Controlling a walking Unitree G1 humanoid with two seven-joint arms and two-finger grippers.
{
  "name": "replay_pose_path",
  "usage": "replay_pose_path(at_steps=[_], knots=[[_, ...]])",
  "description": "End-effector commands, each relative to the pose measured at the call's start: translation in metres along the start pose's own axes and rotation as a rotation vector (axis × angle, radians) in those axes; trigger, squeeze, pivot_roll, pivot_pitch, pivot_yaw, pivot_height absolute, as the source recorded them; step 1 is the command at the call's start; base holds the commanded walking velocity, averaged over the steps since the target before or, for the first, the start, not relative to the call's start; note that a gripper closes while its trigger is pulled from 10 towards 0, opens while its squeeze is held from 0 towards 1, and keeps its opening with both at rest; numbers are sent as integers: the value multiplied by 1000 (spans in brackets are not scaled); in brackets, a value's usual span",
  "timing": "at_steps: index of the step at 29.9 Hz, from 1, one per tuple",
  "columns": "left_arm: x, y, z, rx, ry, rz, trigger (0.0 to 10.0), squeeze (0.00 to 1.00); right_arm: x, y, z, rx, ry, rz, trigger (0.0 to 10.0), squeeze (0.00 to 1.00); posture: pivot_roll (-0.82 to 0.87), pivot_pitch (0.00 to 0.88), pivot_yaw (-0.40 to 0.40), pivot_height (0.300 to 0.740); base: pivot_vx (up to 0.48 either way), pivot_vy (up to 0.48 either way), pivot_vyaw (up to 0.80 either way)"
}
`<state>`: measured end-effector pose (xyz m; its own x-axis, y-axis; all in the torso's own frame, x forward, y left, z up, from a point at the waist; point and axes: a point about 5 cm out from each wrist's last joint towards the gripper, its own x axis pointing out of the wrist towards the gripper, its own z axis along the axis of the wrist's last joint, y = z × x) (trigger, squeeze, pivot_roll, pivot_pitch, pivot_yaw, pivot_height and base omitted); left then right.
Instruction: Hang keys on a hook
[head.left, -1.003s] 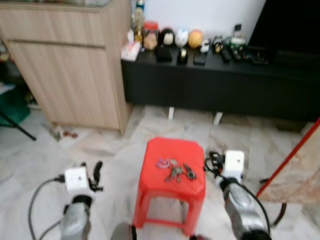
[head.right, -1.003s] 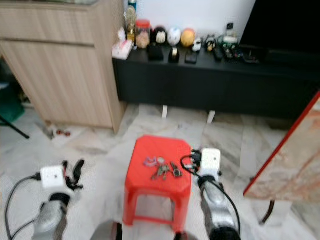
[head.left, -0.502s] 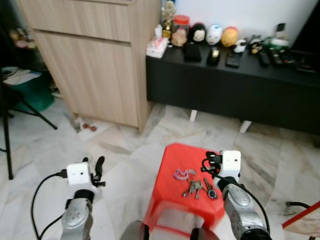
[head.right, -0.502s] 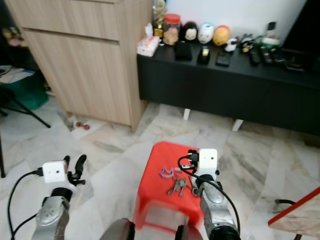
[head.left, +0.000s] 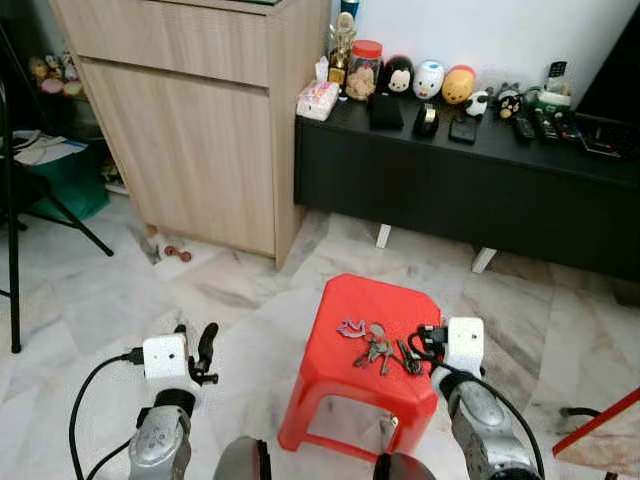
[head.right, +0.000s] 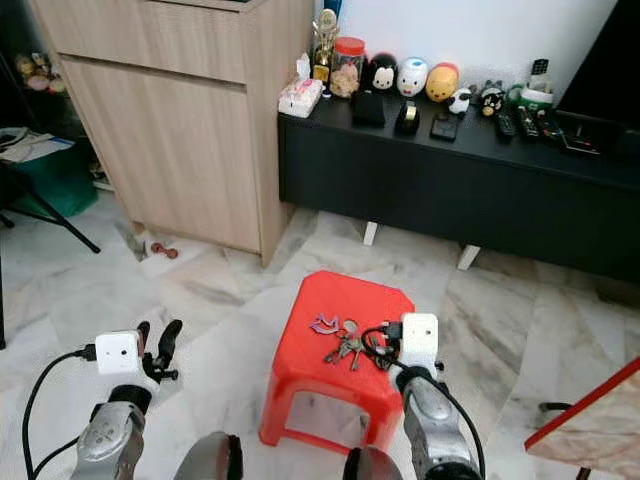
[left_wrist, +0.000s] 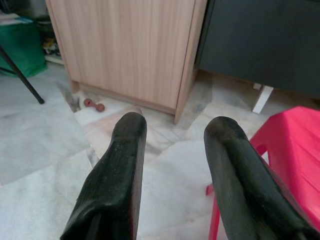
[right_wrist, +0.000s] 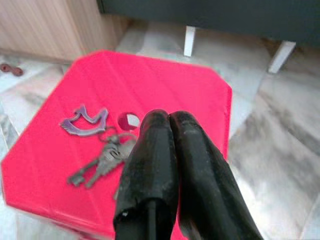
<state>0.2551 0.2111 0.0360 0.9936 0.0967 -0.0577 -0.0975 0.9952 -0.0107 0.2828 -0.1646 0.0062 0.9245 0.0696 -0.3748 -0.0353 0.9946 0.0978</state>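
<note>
Keys (head.left: 378, 348): flat on red stool (head.left: 345, 385).
Right pincer (right_wrist: 169, 118): together, above keys.
Left pincer (left_wrist: 175, 131): apart, idle.

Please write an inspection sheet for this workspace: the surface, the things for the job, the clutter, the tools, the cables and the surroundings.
Surface: red plastic stool on a marble floor, with a round hole in its top.
Job's things: bunch of keys with a purple charm lies on the stool top; hook: nothing seen.
Clutter: small red object on the floor by the cabinet.
Tools: right tool shut, over the stool just beside the keys, holding nothing; left tool open, held over the floor left of the stool.
Cables: black cable loops from the left wrist; another at the right wrist.
Surroundings: wooden cabinet; black low console carrying figurines and remotes.
</note>
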Motion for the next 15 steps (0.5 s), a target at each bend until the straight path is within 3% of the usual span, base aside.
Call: replay_pose_path(at_steps=[1,6,15], knots=[[0,-3,3,-2,-8,-16,10000,0,1,-6,3,5,-3,-14,10000,0,144,80,-92,636,0,0,0],[-1,-3,0,-33,4,1,10000,0,1,-6,4,4,-10,-10,10000,0,141,74,-91,636,0,0,0],[3,-6,2,-23,4,-14,10000,0,3,-5,7,11,-20,-13,10000,0,142,60,-89,636,0,408,0]])
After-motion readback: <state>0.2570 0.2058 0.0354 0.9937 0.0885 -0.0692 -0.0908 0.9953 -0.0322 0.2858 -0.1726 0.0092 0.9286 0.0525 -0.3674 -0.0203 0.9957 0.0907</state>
